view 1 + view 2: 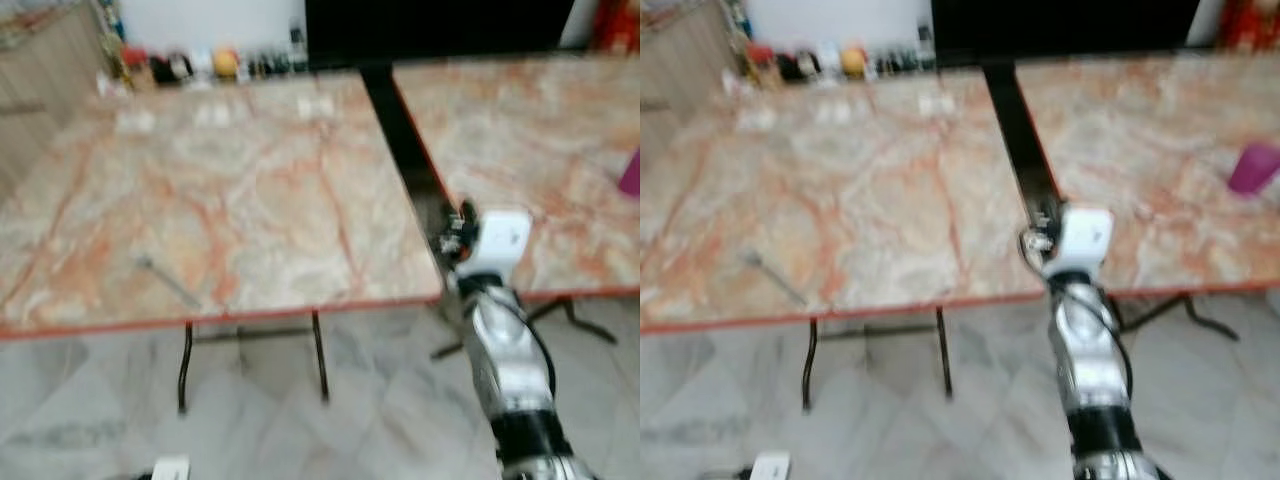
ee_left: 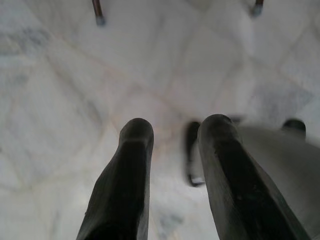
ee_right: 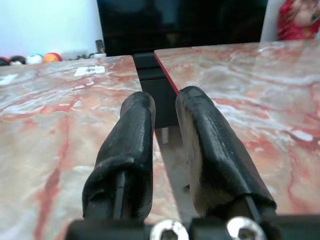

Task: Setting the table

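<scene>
The fork [image 1: 168, 280] lies slantwise near the front edge of the left table [image 1: 250, 190], well to the left of the raised, empty right hand [image 3: 165, 150], whose fingers stand slightly parted over the gap between tables.

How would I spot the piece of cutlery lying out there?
Start at the big marble table on the robot's left. Look near its front edge, around the middle: the thin grey utensil lies there at a slant, far from the bottles and jars crowded along the far edge.
</scene>
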You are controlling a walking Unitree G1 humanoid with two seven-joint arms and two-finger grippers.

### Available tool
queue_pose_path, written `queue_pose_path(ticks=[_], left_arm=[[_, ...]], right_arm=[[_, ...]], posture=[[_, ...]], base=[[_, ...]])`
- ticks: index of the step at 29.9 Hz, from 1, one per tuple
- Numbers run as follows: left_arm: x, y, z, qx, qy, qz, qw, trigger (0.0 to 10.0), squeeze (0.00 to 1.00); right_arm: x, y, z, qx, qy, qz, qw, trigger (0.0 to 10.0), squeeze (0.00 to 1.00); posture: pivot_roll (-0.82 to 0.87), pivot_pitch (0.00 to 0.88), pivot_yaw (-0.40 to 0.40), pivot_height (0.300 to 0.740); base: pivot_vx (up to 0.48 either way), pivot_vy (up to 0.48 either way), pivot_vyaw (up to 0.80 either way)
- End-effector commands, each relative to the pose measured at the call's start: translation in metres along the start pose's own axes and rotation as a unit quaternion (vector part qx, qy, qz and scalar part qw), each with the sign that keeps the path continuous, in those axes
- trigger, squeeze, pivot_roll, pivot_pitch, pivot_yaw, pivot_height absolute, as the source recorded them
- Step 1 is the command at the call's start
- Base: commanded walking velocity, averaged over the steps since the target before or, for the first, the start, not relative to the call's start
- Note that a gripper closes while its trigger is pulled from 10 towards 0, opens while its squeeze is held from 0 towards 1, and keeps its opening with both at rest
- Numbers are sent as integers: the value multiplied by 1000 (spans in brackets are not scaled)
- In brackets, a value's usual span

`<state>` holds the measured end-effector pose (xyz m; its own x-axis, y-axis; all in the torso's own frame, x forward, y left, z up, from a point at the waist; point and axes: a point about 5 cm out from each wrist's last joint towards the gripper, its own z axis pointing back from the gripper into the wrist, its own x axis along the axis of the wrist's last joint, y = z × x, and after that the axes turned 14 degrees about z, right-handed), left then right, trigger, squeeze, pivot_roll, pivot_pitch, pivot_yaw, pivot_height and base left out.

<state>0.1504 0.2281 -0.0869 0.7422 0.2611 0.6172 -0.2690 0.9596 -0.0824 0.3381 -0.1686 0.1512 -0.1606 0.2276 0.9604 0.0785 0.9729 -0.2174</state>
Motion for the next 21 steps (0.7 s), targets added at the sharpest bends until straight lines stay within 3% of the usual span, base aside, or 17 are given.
queue_pose_path(ticks=[1,13,21], left_arm=[[-1,8,2,13,-1,3,1000,10000,0],[3,6,1,12,-12,4,1000,10000,0],[6,8,1,13,-22,-1,1000,10000,0]], right_arm=[[7,7,-4,7,-11,-6,1000,10000,0],[5,7,-3,9,-6,-4,1000,10000,0],[5,11,-4,19,-7,3,1000,10000,0]], posture=[[-51,89,7,740],[-47,97,9,740],[-40,99,10,740]], base=[[0,480,0],[0,473,0],[0,0,168]])
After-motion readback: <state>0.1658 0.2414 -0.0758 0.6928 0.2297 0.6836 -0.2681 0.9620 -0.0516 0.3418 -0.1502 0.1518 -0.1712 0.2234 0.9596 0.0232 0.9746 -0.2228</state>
